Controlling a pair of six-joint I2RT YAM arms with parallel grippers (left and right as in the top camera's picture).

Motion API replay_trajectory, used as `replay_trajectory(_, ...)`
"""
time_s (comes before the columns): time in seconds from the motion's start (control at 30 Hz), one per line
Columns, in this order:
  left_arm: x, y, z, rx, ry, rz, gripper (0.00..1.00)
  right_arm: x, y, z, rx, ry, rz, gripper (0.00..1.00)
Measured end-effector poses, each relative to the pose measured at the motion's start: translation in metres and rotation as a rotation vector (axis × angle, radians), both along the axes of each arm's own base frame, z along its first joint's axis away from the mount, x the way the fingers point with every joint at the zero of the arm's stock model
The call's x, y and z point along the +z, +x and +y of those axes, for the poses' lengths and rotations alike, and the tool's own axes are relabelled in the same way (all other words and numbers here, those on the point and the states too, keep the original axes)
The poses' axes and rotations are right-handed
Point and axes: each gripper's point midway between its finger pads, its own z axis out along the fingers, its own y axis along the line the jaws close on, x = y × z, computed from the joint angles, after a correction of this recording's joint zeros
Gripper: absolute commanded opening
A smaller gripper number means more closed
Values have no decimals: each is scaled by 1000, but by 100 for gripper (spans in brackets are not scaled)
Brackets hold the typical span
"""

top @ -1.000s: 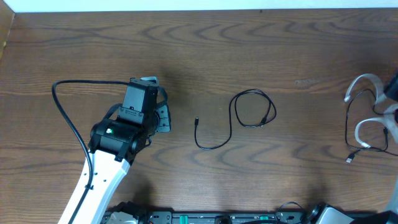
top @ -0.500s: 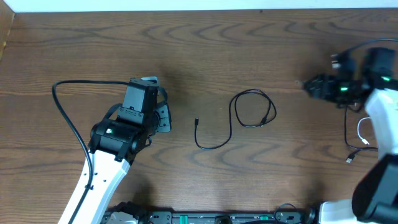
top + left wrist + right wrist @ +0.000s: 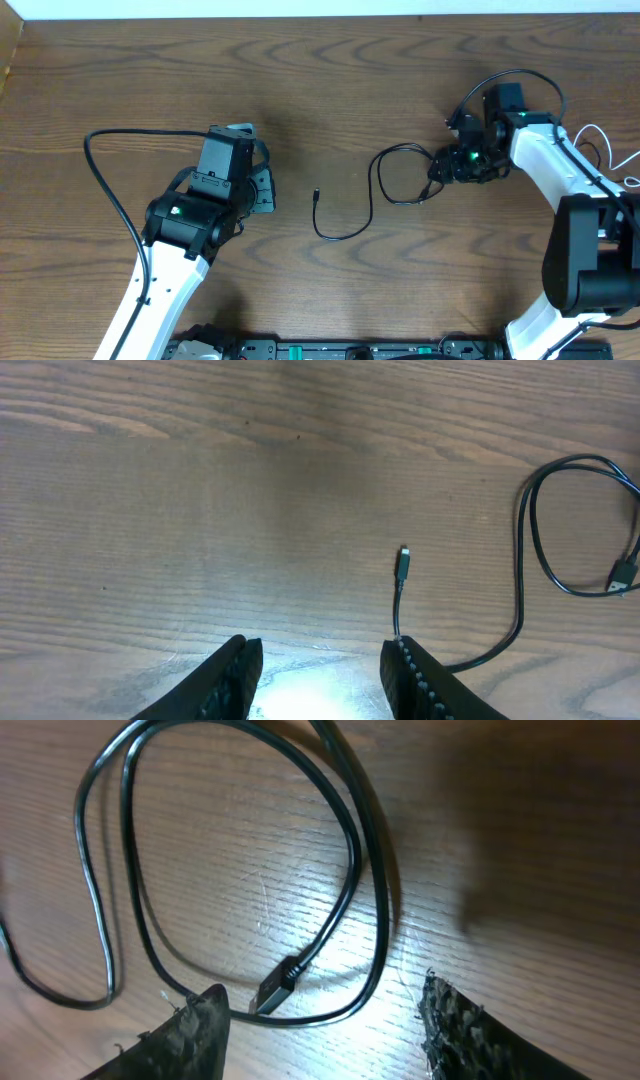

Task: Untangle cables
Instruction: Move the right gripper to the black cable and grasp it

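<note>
A thin black cable (image 3: 374,180) lies at the table's middle. One end forms a loop and the other end, with a small plug (image 3: 316,195), points to the back. My right gripper (image 3: 440,176) is open and low over the right side of the loop. In the right wrist view the loop (image 3: 352,850) and its flat end plug (image 3: 280,988) lie between my open fingers (image 3: 190,1030). My left gripper (image 3: 263,190) is open and empty just left of the free plug. That plug shows ahead of my left fingers in the left wrist view (image 3: 402,563). A thin white cable (image 3: 604,140) lies at the far right edge.
The thick black cable (image 3: 150,131) of the left arm arcs over the table at the left. The right arm's own black cable (image 3: 510,74) loops above its wrist. The table's back edge runs along the top.
My right arm has swung in from the right edge to the black cable's loop, leaving the white cable at the right edge. The left arm and the black cable have not moved.
</note>
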Motion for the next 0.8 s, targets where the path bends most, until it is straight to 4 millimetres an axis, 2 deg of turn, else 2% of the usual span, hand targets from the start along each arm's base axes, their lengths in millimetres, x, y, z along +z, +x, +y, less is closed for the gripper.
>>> replay_trajectory(0.1, 0, 0, 0, 0, 0, 0, 44, -1, 1, 4, 12, -15, -9, 53)
replay_trajectory(0.27, 0, 0, -1, -3, -3, 1, 44, -1, 8, 11, 13, -22, -39, 41)
replay_trajectory(0.53, 0, -1, -1, -5, -6, 3, 44, 0, 11, 22, -18, -30, -42, 43)
replay_trajectory(0.8, -1, -2, -2, -9, -11, 9, 44, -13, 4, 17, -151, -125, 4, 43)
